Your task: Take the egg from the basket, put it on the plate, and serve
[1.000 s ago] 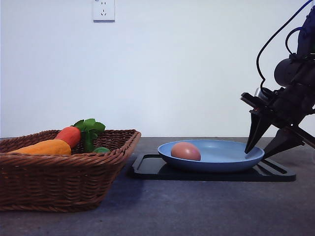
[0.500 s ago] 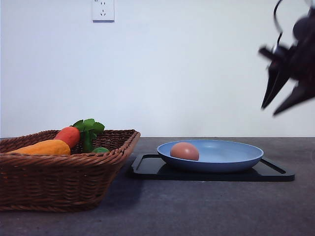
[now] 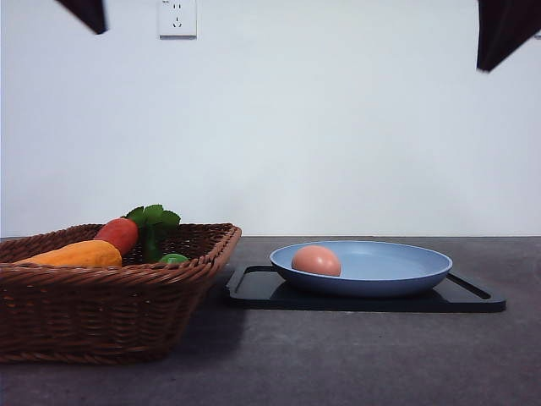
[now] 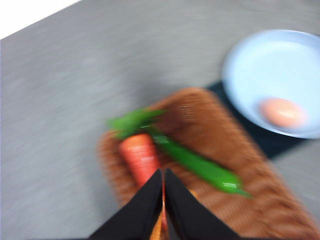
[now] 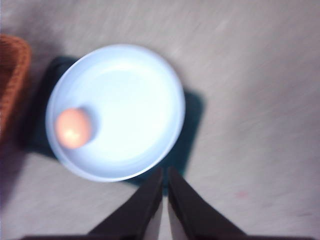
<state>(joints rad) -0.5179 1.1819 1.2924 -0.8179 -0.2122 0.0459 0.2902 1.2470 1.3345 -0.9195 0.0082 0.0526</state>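
The pinkish-brown egg [image 3: 316, 260] lies in the left part of the light-blue plate [image 3: 397, 275], which rests on a black tray [image 3: 473, 300]. The woven basket [image 3: 101, 313] stands to the left. My right gripper [image 3: 500, 34] hangs high above the plate's right side. In the right wrist view it [image 5: 164, 171] is shut and empty, with the egg [image 5: 73, 128] and plate [image 5: 130, 100] far below. My left gripper [image 3: 84, 13] is high above the basket. In the left wrist view it [image 4: 162, 172] is shut and empty over the basket [image 4: 215, 135], with the egg [image 4: 282, 112] in the plate [image 4: 265, 65] beyond.
In the basket lie a red-orange carrot [image 3: 118, 234] with green leaves, a yellow-orange vegetable [image 3: 76, 254] and a green pepper [image 4: 200, 165]. The tray almost touches the basket's right side. Bare grey tabletop [image 3: 355, 355] lies in front. A wall socket [image 3: 177, 17] is behind.
My right gripper rose from the plate's right rim to the top of the view, and its open fingers closed. My left gripper's tip came into view at top left. The egg stays in the plate.
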